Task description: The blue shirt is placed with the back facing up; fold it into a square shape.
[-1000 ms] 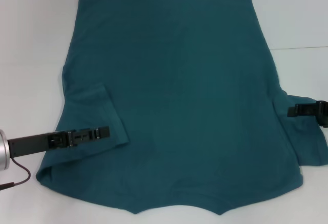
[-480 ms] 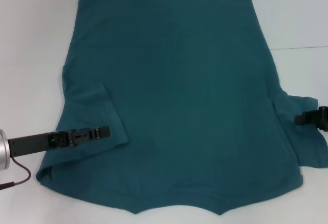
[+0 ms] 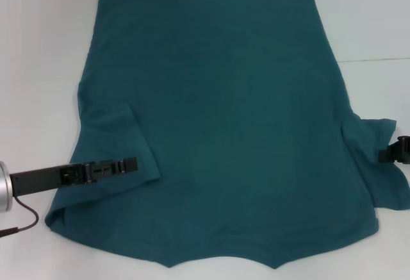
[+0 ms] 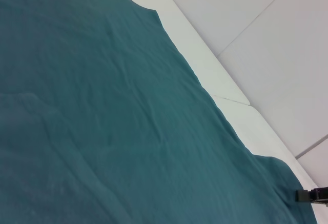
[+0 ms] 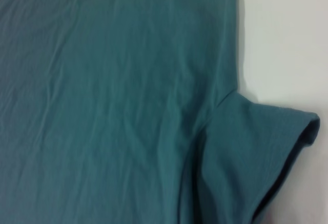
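Now the blue shirt (image 3: 224,126) lies spread flat, plain side up, across the white surface (image 3: 38,49), filling the middle of the head view, its straight hem toward 12 o'clock and its collar edge down at 6. At 8 o'clock one sleeve (image 3: 118,148) is folded in over the body of the shirt, and the left gripper (image 3: 125,164) stretches across it, fingers wide open above the fabric, not pinching any cloth. Over at 3 o'clock the other sleeve (image 3: 378,158) sticks out flat on the surface, and the right gripper (image 3: 387,154) sits right at the frame edge over that sleeve's outer end; its grip can't be read. From the right wrist view the sleeve (image 5: 256,157) shows its open cuff, with nothing pinching it
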